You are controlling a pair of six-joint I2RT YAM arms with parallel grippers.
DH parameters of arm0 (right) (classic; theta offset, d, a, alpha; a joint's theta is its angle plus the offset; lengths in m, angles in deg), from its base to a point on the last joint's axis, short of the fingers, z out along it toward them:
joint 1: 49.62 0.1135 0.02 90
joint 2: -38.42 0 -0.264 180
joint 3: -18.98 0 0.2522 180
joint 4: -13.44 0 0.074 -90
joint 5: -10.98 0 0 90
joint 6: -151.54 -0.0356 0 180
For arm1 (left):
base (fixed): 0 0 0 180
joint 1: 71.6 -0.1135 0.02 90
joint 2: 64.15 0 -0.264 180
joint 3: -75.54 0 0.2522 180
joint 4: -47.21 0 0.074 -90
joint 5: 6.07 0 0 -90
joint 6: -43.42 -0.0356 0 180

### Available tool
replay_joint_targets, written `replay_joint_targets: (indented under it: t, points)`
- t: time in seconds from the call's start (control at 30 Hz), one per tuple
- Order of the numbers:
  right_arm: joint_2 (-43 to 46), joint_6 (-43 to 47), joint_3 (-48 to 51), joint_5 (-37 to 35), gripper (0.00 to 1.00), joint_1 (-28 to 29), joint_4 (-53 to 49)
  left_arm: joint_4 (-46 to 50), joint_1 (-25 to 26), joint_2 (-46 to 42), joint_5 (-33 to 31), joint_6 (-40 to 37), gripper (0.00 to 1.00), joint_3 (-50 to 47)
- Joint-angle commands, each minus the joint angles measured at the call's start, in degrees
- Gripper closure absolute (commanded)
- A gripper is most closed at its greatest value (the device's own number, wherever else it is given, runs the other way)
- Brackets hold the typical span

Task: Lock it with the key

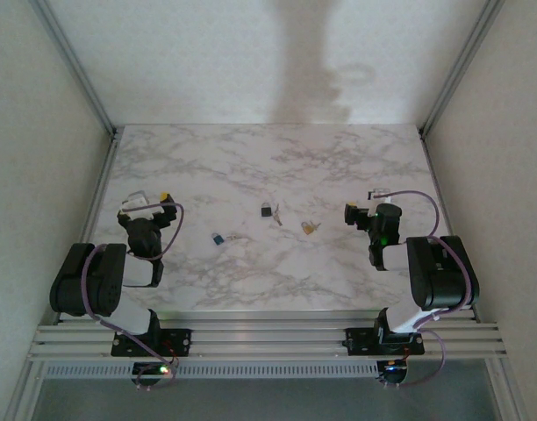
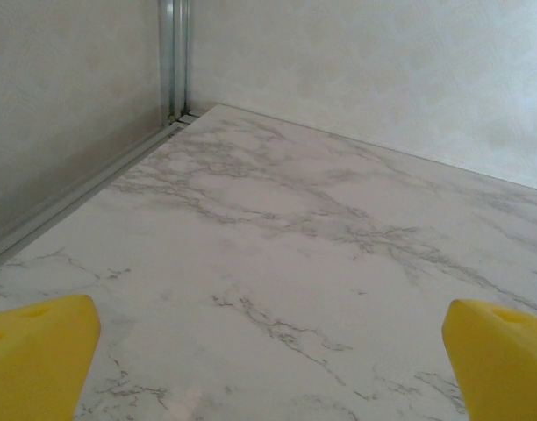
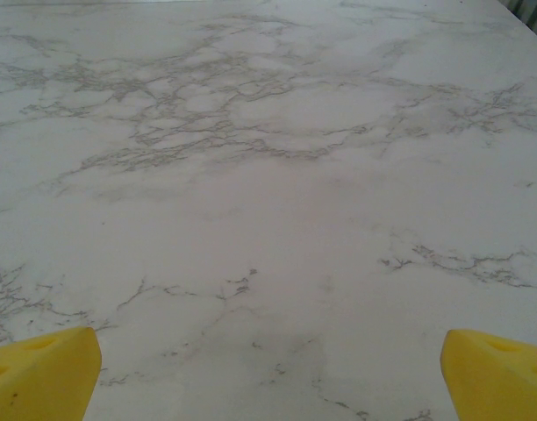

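Note:
A small dark padlock (image 1: 266, 210) lies at mid-table with a key (image 1: 276, 219) just beside it. A brass-coloured padlock (image 1: 310, 227) rests to its right, and a blue padlock (image 1: 218, 238) with a key (image 1: 236, 236) next to it lies to its left. My left gripper (image 1: 147, 202) hovers at the table's left side, open, with its yellow fingertips (image 2: 36, 355) wide apart over bare marble. My right gripper (image 1: 361, 203) sits at the right side, also open, and between its yellow fingertips (image 3: 40, 373) there is nothing but tabletop.
The marble tabletop (image 1: 277, 167) is walled on the left, back and right, with aluminium posts in the far corners (image 2: 174, 61). A rail frame (image 1: 268, 338) runs along the near edge by the arm bases.

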Motion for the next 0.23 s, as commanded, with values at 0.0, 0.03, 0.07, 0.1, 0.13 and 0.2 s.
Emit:
replay_joint_targets:
  t: [0.0, 0.03, 0.07, 0.1, 0.13, 0.2]
  points:
    - [0.9, -0.5, -0.9, 0.5, 0.01, -0.2, 0.1, -2.0, -0.2, 0.3, 0.9, -0.3, 0.01, -0.5]
    - [0.9, -0.5, -0.8, 0.5, 0.01, -0.2, 0.2, -1.8, -0.2, 0.4, 0.9, -0.3, 0.01, -0.3]
    - [0.9, -0.5, -0.9, 0.5, 0.01, -0.2, 0.1, -1.8, -0.2, 0.4, 1.0, -0.3, 0.0, -0.4]
    - [0.9, -0.5, -0.8, 0.5, 0.01, -0.1, 0.1, -1.9, -0.2, 0.4, 1.0, -0.3, 0.0, -0.4]
    - [0.9, -0.5, -0.9, 0.5, 0.01, -0.1, 0.1, -1.8, -0.2, 0.3, 0.9, -0.3, 0.0, -0.3]
    - [1.0, -0.5, -0.9, 0.5, 0.01, -0.1, 0.1, -2.1, 0.0, 0.3, 1.0, -0.6, 0.01, -0.4]
